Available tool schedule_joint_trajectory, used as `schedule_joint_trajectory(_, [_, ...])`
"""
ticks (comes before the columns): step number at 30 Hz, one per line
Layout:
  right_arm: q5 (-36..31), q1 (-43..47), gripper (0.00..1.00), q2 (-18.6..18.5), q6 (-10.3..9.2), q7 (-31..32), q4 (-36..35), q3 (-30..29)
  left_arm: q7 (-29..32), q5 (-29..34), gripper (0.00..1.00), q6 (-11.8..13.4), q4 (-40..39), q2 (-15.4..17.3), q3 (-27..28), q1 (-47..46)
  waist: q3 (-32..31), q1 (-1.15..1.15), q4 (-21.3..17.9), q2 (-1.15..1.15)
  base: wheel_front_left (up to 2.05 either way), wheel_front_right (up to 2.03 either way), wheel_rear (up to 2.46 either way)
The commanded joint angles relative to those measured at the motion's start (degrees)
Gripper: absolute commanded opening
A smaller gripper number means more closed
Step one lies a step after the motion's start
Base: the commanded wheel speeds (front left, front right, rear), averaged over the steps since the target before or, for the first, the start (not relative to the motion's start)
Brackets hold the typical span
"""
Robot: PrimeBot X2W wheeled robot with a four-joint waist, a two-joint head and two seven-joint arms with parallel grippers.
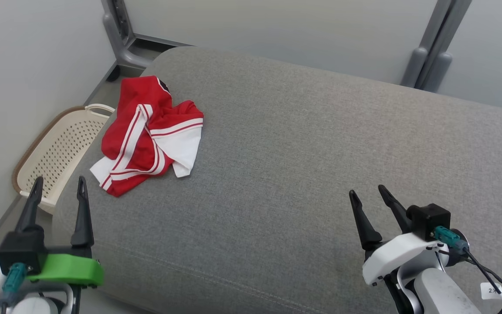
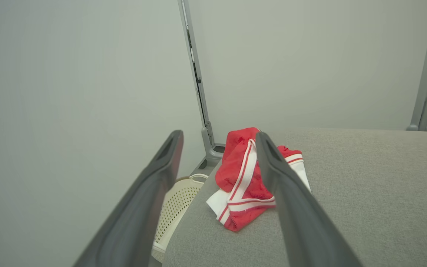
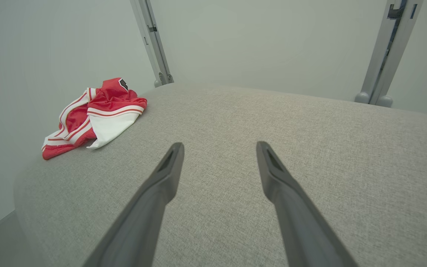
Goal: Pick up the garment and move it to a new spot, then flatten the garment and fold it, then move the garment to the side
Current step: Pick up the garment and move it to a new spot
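The garment [image 1: 148, 135] is a crumpled red piece with white stripes and white panels, bunched at the far left of the grey padded surface [image 1: 303, 144]. My left gripper [image 1: 59, 185] hovers open at the lower left, near the surface's left edge and short of the garment, nothing between its fingers. In the left wrist view the garment [image 2: 245, 178] lies just beyond the left gripper [image 2: 219, 135]. My right gripper [image 1: 368, 194] stands open at the lower right, far from the garment. From the right wrist the garment [image 3: 95, 116] lies far left of the open right gripper [image 3: 219, 146].
A cream perforated basket [image 1: 57, 152] sits on the floor left of the surface, beyond the left gripper [image 2: 178, 202]. Grey metal posts [image 1: 122, 39] [image 1: 434, 48] stand against pale walls behind. The grey surface spreads wide right of the garment.
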Motion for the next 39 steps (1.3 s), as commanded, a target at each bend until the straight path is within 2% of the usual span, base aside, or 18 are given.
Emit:
schedule_joint_trajectory(1, [0.2,-0.55,1.0,-0.42,-0.02,0.12,0.05,0.15,0.36,0.07,1.0,-0.47,0.22,0.66,-0.22,-1.58,0.53,0.0,-0.86,0.0,0.0,0.0,0.0])
schedule_joint_trajectory(12, [0.32,-3.2,1.0,-1.33,-0.02,0.65,-0.05,1.96,3.34,-1.5,1.0,-3.39,6.8,5.8,0.09,-15.49,2.8,0.0,-7.45,0.0,0.0,0.0,0.0])
schedule_joint_trajectory(20, [0.2,-4.85,1.0,-2.08,-0.02,1.19,-0.78,2.38,5.77,-5.18,1.0,-5.57,15.86,9.42,-0.98,-25.21,4.88,0.0,-12.4,0.0,0.0,0.0,0.0])
schedule_joint_trajectory(25, [0.02,-6.07,1.0,-2.55,-0.02,1.55,-1.32,2.66,8.29,-7.21,1.0,-6.32,22.83,12.3,-3.77,-31.47,6.65,0.0,-15.17,0.0,0.0,0.0,0.0])
schedule_joint_trajectory(31, [0.13,-6.97,1.0,-2.97,-0.02,1.89,-1.89,2.96,11.1,-11.55,1.0,-6.4,29.89,14.03,-7.91,-36.78,8.53,0.0,-17.45,0.0,0.0,0.0,0.0])
schedule_joint_trajectory(32, [0.07,-7.32,1.0,-3.16,-0.02,1.86,-2.18,2.89,12.47,-13.89,1.0,-6.42,32.1,15.1,-9.8,-38.56,9.46,0.0,-18.32,0.0,0.0,0.0,0.0])
schedule_joint_trajectory(39, [-0.18,-8.31,1.0,-3.53,-0.02,2.09,-3.05,2.71,15.85,-19.66,1.0,-6.43,38.33,18.21,-15.45,-43.21,12.41,0.0,-20.29,0.0,0.0,0.0,0.0])
